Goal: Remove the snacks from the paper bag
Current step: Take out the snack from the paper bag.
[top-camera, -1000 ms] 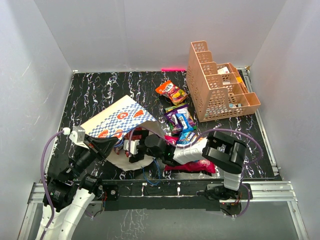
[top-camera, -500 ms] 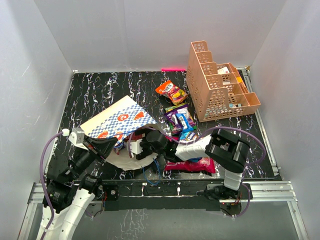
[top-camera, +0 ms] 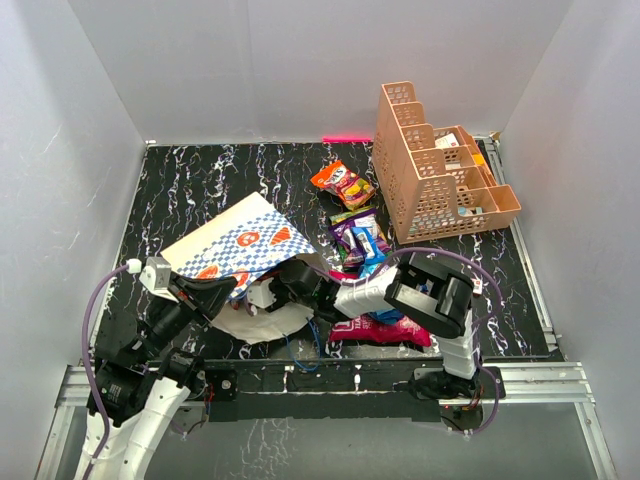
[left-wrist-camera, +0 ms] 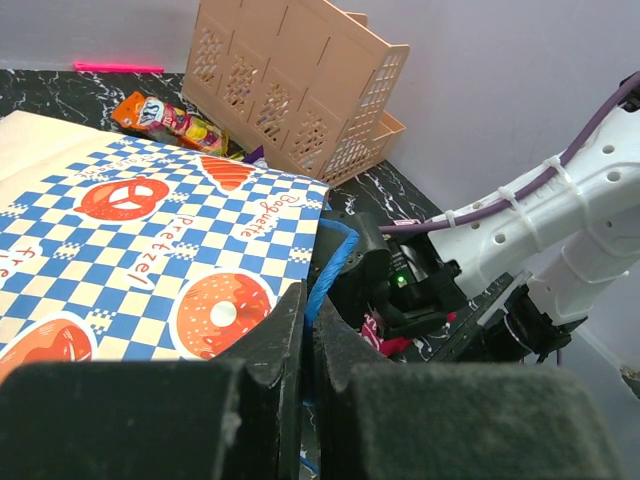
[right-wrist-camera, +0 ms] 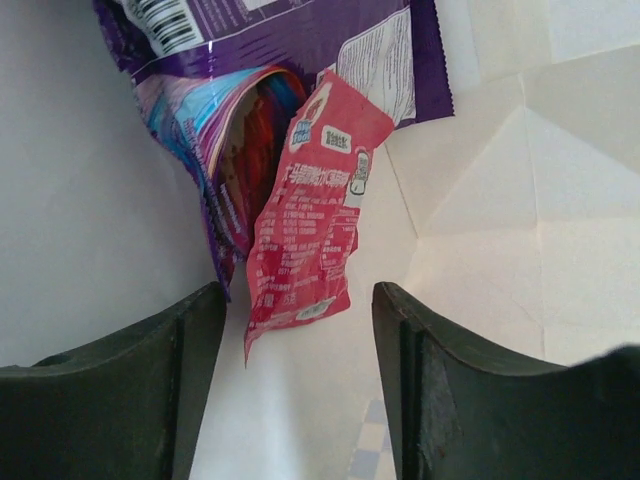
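Observation:
The paper bag (top-camera: 235, 240) lies on its side, checkered face up, mouth toward the right arm. My left gripper (left-wrist-camera: 308, 330) is shut on the bag's blue cord handle (left-wrist-camera: 335, 255) and holds the mouth up. My right gripper (right-wrist-camera: 300, 292) reaches inside the bag with its jaws open. A small red packet (right-wrist-camera: 305, 220) hangs down between its fingertips, untouched on either side, with a purple packet (right-wrist-camera: 270, 40) just behind. From above, the right gripper (top-camera: 272, 292) is mostly hidden in the bag mouth. Outside lie an orange packet (top-camera: 343, 183), purple and blue packets (top-camera: 360, 238) and a large red bag (top-camera: 385, 332).
An orange lattice rack (top-camera: 435, 180) with small boxes stands at the back right. A thin pink strip (top-camera: 345, 138) lies along the back wall. White walls close in on three sides. The bag's white inside (right-wrist-camera: 480, 200) surrounds the right fingers.
The right arm has lowered its gripper a little inside the bag mouth. The left gripper has stayed shut on the handle, hardly moving.

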Robot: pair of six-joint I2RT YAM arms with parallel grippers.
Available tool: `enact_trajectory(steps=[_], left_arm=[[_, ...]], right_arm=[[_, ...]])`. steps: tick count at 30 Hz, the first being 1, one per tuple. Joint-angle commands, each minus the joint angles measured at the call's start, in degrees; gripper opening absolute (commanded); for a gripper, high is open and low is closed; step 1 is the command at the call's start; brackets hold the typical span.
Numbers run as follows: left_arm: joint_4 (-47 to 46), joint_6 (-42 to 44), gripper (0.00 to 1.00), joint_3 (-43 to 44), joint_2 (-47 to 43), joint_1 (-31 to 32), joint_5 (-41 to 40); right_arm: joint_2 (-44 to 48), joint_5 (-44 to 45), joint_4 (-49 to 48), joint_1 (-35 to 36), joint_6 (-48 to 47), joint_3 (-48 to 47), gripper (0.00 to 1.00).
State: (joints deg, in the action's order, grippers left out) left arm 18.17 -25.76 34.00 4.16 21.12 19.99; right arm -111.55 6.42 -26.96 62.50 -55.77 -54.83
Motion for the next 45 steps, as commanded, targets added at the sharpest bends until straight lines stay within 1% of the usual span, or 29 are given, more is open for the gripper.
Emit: enact_trajectory(steps=[1, 4, 9, 14, 18, 23, 28, 35, 40, 45], left_arm=[[-1.98, -0.99, 0.00, -0.47, -0.67, 0.10, 1.88], [-1.55, -0.72, 0.00, -0.26, -0.73, 0.12, 1.93], [-0.85, -1.00, 0.00, -0.26, -0.88, 1.13, 0.15], [-0.07, -0.58, 0.00, -0.08, -0.85, 1.29, -1.92], [0.85, -0.92, 0.00, -0.08, -2.10, 1.29, -6.10], [1.56, -1.14, 0.00, -0.16, -3.05, 1.29, -8.77], [1.79, -1.16, 0.00, -0.08, -2.72, 1.29, -9.46], [2.31, -1.14, 0.00, 0.17, -1.89, 1.29, -10.49], [2.37, -1.14, 0.00, 0.16, -1.64, 1.29, -10.92], [2.48, -1.12, 0.00, 0.26, -1.55, 1.29, -11.02]], right_arm=[[-1.73, 1.63, -2.35, -0.36, -2.10, -3.87, 0.57], [-1.82, 2.64, 0.03, -0.36, -1.91, -5.40, 0.43], [-0.16, 3.11, 0.74, -0.45, 0.39, -4.20, 0.22], [1.88, 0.10, 3.61, -0.41, 4.36, -4.35, 0.09], [4.10, -0.95, 3.73, -0.36, 8.17, -3.29, 0.08], [7.81, -4.54, 4.51, 0.56, 16.06, -2.03, 0.08], [11.03, -4.07, 4.82, 2.72, 21.25, -0.59, 0.08], [20.50, -4.46, 6.27, 5.00, 24.20, 5.34, 0.08], [26.94, -10.97, 6.20, 5.16, 30.50, 8.50, 0.08], [34.05, -12.80, 7.21, 5.69, 34.61, 12.30, 0.08]])
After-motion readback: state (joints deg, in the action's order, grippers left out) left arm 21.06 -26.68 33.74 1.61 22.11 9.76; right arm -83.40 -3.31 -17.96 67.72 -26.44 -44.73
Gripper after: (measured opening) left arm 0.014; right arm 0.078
